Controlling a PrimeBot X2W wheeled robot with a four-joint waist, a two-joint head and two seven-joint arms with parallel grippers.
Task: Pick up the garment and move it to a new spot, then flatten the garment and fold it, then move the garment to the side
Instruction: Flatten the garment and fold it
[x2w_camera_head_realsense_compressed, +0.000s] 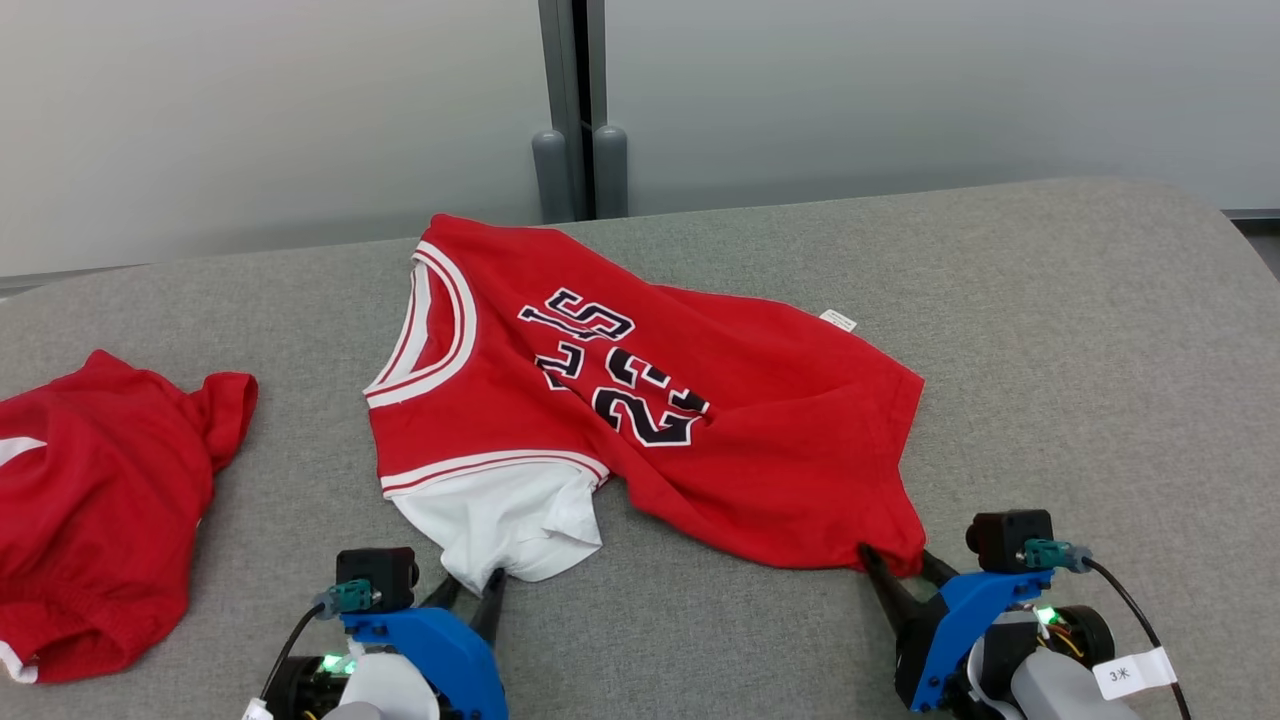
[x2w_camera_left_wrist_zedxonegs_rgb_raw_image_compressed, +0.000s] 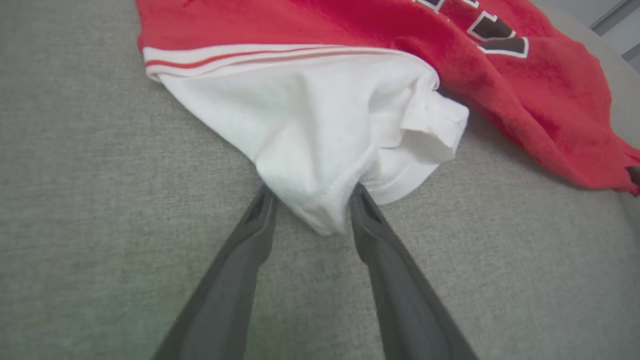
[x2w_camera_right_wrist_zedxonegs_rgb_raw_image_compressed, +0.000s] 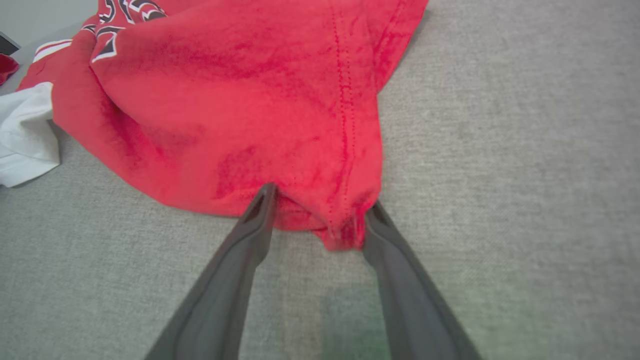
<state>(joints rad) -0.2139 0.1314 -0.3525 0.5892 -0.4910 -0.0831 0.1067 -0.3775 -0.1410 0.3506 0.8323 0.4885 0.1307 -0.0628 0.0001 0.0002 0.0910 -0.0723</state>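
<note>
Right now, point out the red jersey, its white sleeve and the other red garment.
red jersey (x2w_camera_head_realsense_compressed: 790, 450): head view, on the plain red body right of the number.
white sleeve (x2w_camera_left_wrist_zedxonegs_rgb_raw_image_compressed: 320, 120): left wrist view, mid sleeve panel.
other red garment (x2w_camera_head_realsense_compressed: 90, 500): head view, middle of its body.

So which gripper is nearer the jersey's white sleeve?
Left. The left gripper straddles the tip of the white sleeve; the right gripper is off at the red hem corner.

Bare grey surface (x2w_camera_head_realsense_compressed: 1080, 330) is found right of the jersey (x2w_camera_head_realsense_compressed: 760, 440); the left is obstructed by a second red garment (x2w_camera_head_realsense_compressed: 100, 500).
</note>
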